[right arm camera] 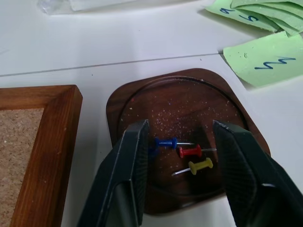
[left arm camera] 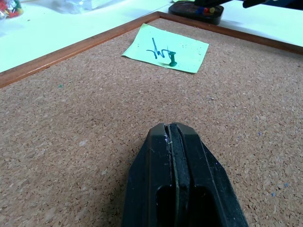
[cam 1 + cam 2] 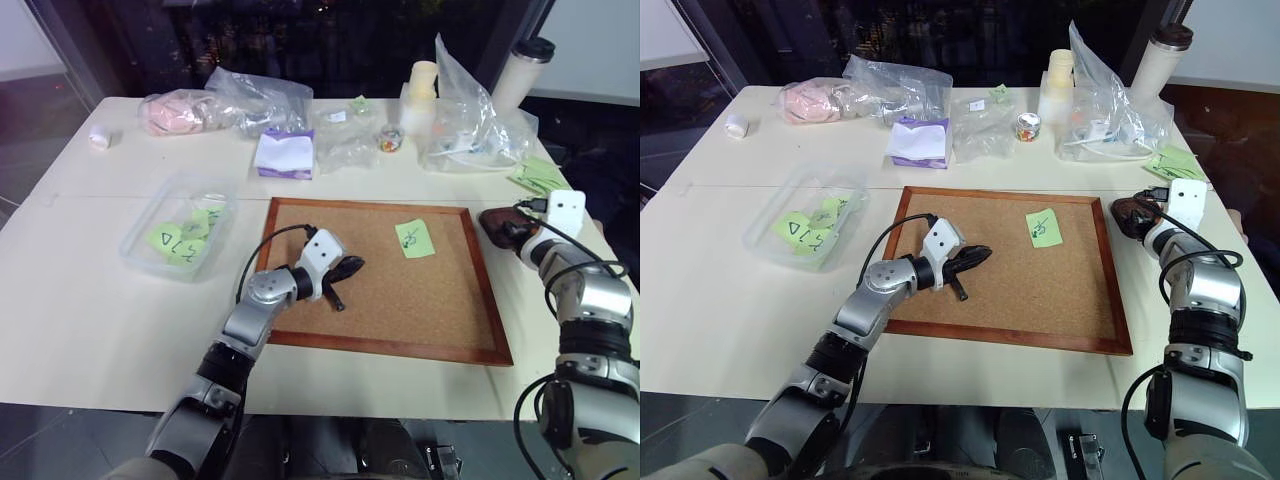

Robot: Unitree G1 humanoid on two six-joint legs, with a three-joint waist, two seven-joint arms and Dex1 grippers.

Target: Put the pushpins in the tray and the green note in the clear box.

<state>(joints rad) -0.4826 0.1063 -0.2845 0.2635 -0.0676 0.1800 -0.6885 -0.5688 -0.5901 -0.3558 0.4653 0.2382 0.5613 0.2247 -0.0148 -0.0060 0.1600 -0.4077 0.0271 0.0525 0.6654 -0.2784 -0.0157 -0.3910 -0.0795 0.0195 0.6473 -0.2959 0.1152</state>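
Note:
The green note [image 3: 415, 238] lies on the corkboard [image 3: 400, 320], pinned by a green pushpin [image 2: 172, 61] near its lower edge. My left gripper [image 2: 173, 137] rests shut and empty on the cork, left of the note. The dark-brown tray [image 1: 189, 101] sits just past the board's right edge. Blue [image 1: 165, 142], red [image 1: 190, 151] and yellow [image 1: 201, 166] pushpins lie loose in it. My right gripper [image 1: 180, 127] hangs open right over the tray, its fingers either side of the pins and holding nothing. The clear box [image 3: 140, 245] stands left of the board with lime notes inside.
Clear plastic bags [image 3: 250, 100], a purple-and-white packet [image 3: 285, 155], a small jar of coloured pins [image 3: 390, 139], a white bottle [image 3: 420, 95] and a tall cup [image 3: 522, 68] line the table's back. More green notes [image 3: 540, 177] lie behind the tray. A white roll [image 3: 99, 137] sits far left.

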